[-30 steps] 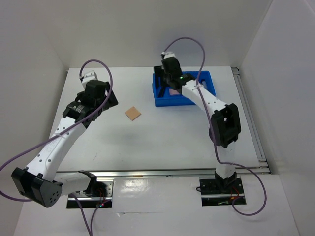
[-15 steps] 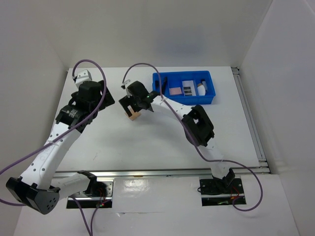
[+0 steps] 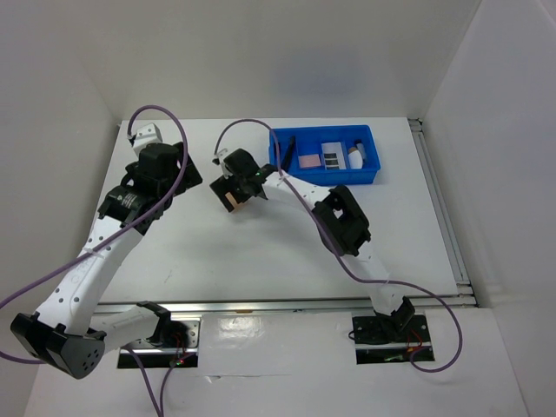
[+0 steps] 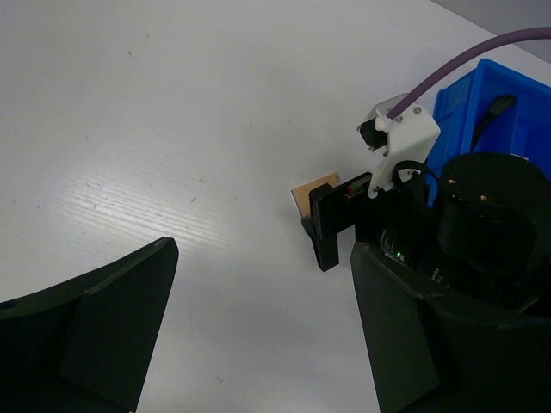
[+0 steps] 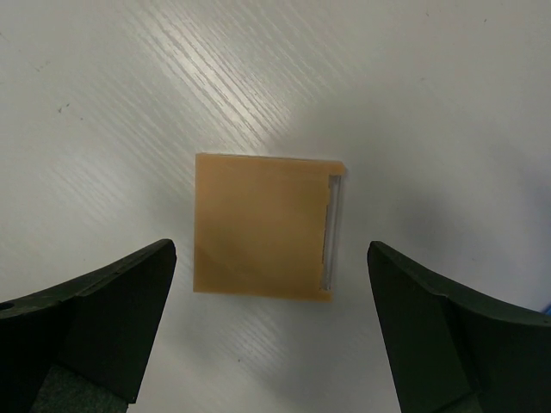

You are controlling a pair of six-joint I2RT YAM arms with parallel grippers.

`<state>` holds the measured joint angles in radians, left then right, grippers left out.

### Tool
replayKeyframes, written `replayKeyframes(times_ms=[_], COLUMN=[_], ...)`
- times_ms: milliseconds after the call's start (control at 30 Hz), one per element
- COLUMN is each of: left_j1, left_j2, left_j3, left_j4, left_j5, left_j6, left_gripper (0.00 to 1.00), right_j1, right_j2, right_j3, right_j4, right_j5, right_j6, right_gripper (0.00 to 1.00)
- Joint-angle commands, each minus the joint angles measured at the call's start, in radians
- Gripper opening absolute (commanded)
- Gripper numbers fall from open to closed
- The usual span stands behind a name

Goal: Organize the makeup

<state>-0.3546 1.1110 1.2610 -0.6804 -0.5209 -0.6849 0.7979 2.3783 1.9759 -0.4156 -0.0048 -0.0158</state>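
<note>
Right hand (image 5: 271, 258) hangs wide open directly over the orange square (image 5: 263, 225), which lies flat on the table (image 3: 261, 252) left of the bin (image 3: 330, 179), with one finger on either side and neither touching it. The step in hand looks like picking up this last loose piece, since the sponge (image 3: 308, 161), palette (image 3: 332, 157) and white piece (image 3: 354, 156) already sit in the bin. Next the hand would need to drop until its fingers bracket the thin edges, close and carry the square to the bin, while the left hand (image 4: 258, 318), also open, hovers nearby with nothing in it.
</note>
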Motion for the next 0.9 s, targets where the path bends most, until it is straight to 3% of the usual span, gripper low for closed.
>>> replayKeyframes(times_ms=[0,233,367,400,567,867], left_j1=[0.005,0.005,0.005,0.005,0.005,0.005], left_j2=[-0.014,-0.014,-0.014,-0.014,-0.014,-0.023], left_j3=[0.020,0.020,0.011,0.011,0.011,0.011], left_j4=[0.016,0.016,0.016,0.016,0.016,0.016], left_j5=[-0.022,-0.022,-0.022,-0.022,-0.031,-0.031], left_j6=[0.008,0.008,0.008,0.008,0.008,0.008], left_gripper=[0.96,0.96,0.96,0.96,0.96,0.96], right_j1=[0.006,0.015,0.024,0.024,0.044,0.015], right_j2=[0.041,0.078,0.078,0.078,0.045,-0.149], right_j3=[0.058,0.060,0.049,0.040,0.051,0.074], right_j4=[0.023,0.023,0.032,0.032,0.032,0.057], right_j5=[0.000,0.000,0.023,0.032,0.062,0.132], right_j6=[-0.022,-0.032,-0.041,-0.041,-0.041,-0.013], right_gripper=[1.00,1.00,0.84,0.74,0.47,0.45])
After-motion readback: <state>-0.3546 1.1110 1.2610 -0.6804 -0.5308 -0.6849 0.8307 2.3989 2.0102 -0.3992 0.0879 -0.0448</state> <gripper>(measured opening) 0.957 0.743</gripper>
